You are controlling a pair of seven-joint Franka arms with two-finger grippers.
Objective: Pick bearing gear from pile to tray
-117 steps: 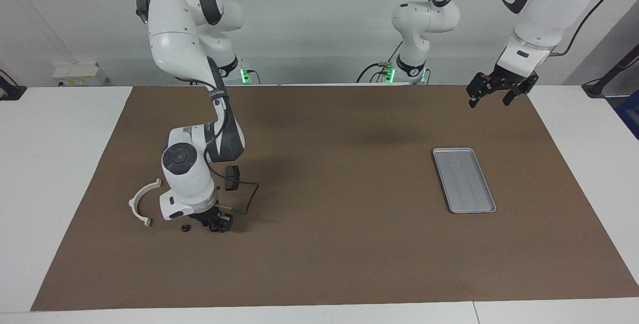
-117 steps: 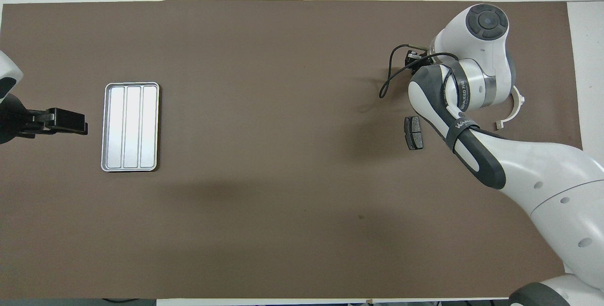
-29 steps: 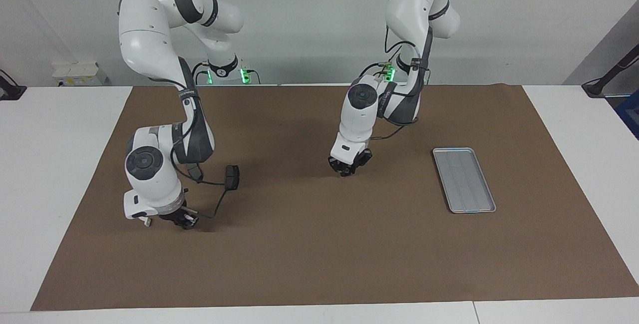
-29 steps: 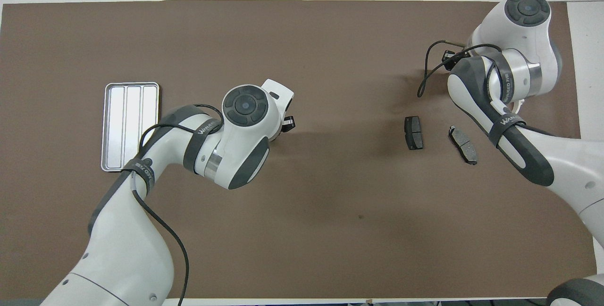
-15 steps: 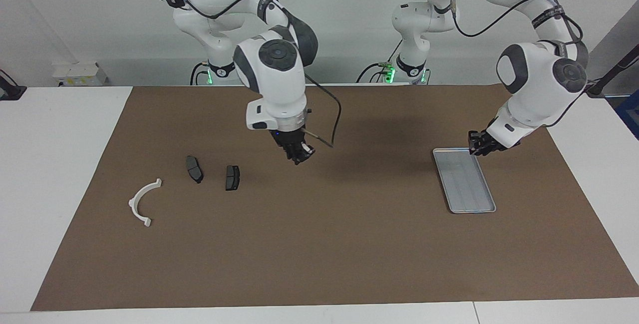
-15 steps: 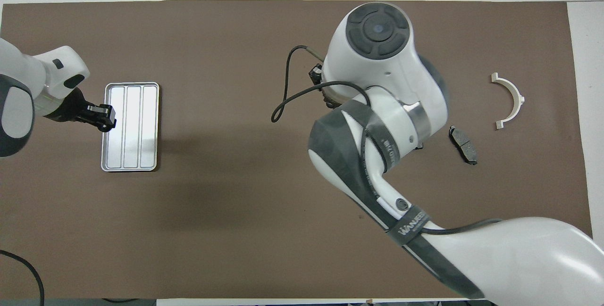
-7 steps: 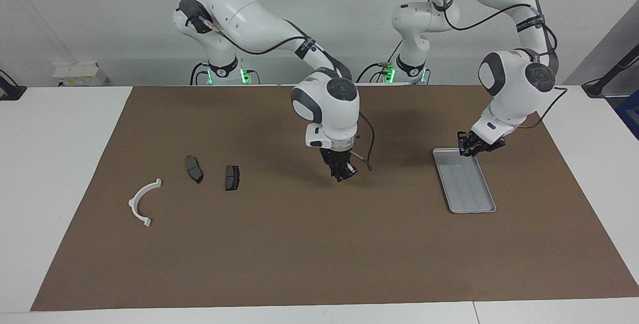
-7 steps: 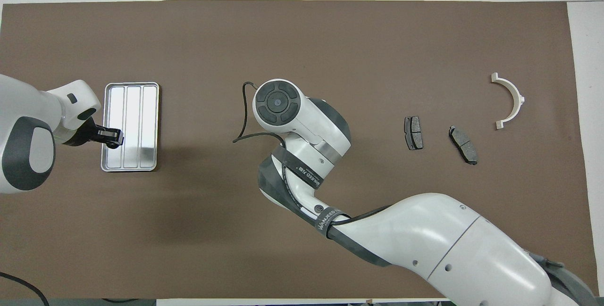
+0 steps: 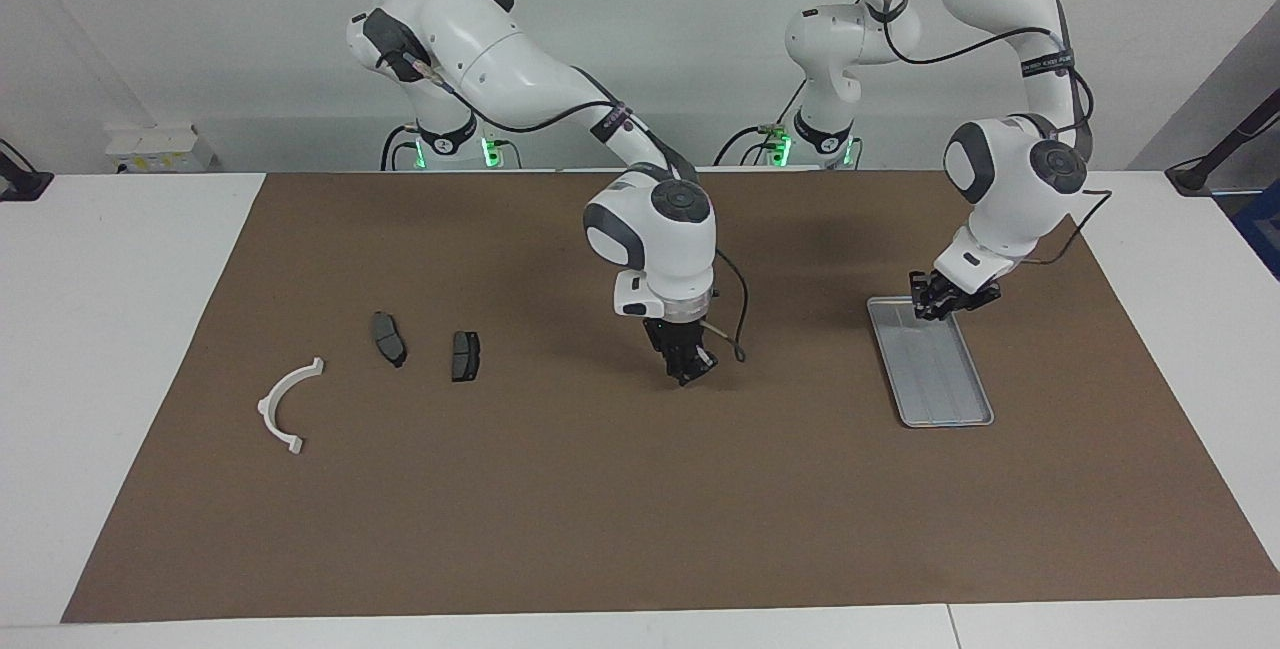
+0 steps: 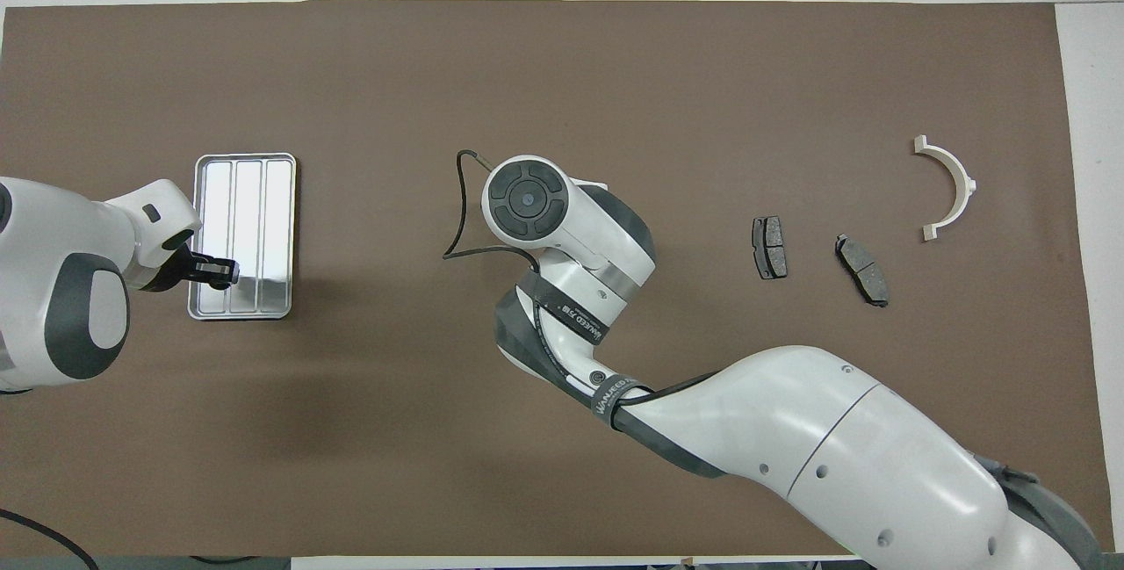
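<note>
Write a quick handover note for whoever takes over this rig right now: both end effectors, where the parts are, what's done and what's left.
Left end effector: over the tray at its end nearer the robots; grip state unclear.
Right end effector: low over the bare mat mid-table; whether it holds anything cannot be seen.
Pile: the white half-ring bracket and two brake pads lie apart on the mat at the right arm's end. No small round pieces show on the mat.
Done: no part can be made out in the tray.
Left: confirm what each end effector carries, then get the bearing gear into the tray.
</note>
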